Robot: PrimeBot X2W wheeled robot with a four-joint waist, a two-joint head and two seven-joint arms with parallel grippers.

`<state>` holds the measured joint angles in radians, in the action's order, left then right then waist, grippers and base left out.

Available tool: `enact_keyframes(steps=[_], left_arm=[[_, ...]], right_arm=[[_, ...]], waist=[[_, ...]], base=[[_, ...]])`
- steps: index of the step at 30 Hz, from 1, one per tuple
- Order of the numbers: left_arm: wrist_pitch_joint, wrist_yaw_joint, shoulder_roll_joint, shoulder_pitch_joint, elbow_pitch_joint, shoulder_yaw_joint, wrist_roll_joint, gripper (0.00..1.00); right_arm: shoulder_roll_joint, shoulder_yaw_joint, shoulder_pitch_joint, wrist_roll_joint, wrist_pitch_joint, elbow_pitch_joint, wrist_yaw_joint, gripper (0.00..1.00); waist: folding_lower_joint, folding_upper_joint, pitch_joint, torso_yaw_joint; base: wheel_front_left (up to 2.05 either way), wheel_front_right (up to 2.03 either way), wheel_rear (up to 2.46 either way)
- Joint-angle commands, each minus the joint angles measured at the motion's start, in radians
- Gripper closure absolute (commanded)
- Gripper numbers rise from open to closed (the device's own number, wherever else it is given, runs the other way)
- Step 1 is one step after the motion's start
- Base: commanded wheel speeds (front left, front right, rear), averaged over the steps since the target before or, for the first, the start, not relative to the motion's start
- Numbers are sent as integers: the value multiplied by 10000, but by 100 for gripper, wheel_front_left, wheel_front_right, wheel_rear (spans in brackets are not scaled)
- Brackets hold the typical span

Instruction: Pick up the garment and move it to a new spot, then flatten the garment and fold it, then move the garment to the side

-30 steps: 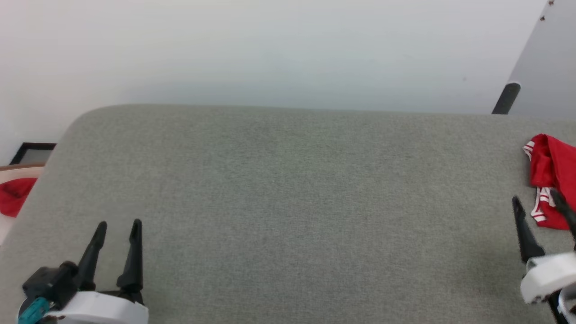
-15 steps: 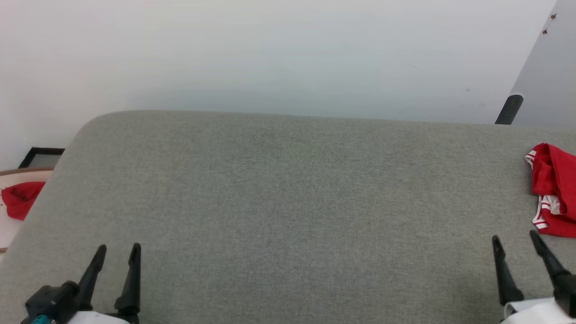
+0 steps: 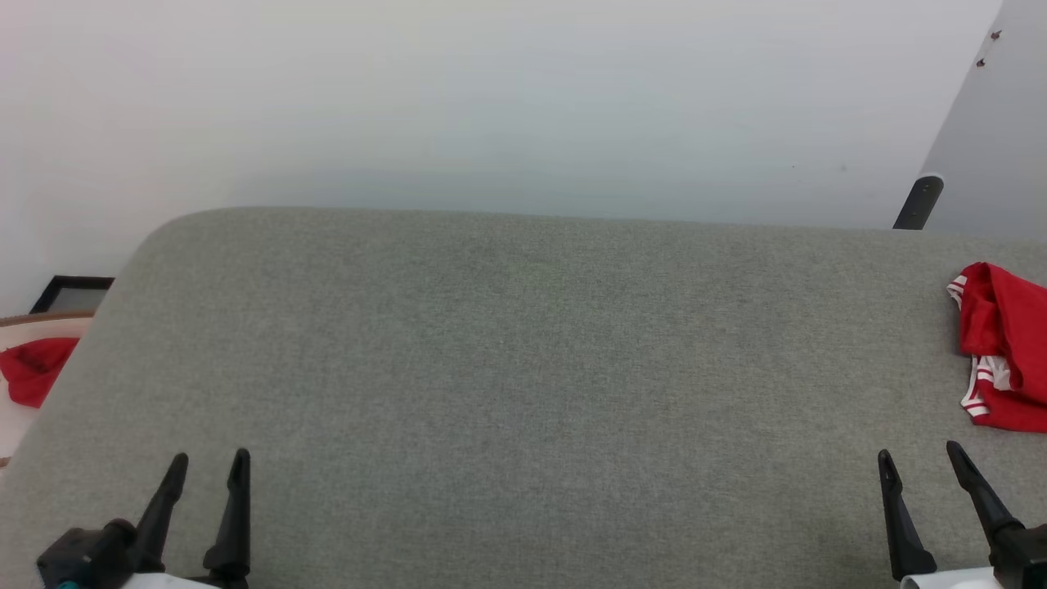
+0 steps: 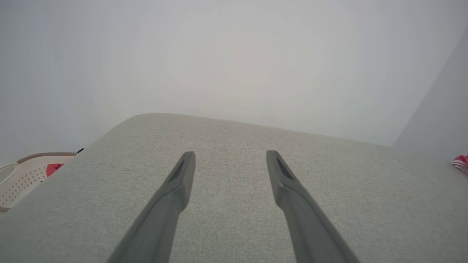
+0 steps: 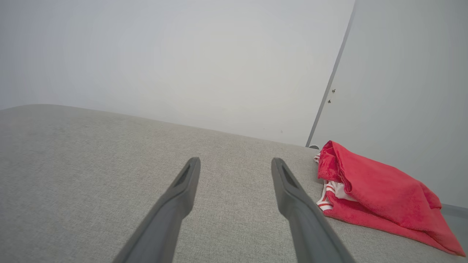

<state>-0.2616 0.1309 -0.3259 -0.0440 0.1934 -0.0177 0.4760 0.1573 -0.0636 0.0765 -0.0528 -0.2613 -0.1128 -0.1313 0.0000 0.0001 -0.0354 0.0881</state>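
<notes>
– At the right edge of the table (image 3: 523, 368), you have the garment (image 3: 1002, 343) lying in a red heap.
– And my hands?
– Your left hand (image 3: 211, 456) and right hand (image 3: 918, 450) both gape wide and empty at the near edge, the right one near the garment but not touching it.

My left gripper (image 3: 210, 456) at near left, jaws spread wide, nothing held, my right gripper (image 3: 918, 450) at near right, equally wide and empty, both pointing far
</notes>
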Motion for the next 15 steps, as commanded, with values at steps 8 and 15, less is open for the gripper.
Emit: enact_keyframes(steps=[8, 15], left_arm=[[39, 0, 15, -75, 160, 216, -210, 100], [351, 2, 349, -34, 314, 172, 675, 100]], right_arm=[[-137, 40, 168, -3, 23, -124, 0, 100], [-250, -61, -9, -1156, 395, -440, 0, 100]], waist=[[0, -1, -20, 41], [0, -1, -3, 0]], base=[[0, 0, 0], [0, 0, 0]])
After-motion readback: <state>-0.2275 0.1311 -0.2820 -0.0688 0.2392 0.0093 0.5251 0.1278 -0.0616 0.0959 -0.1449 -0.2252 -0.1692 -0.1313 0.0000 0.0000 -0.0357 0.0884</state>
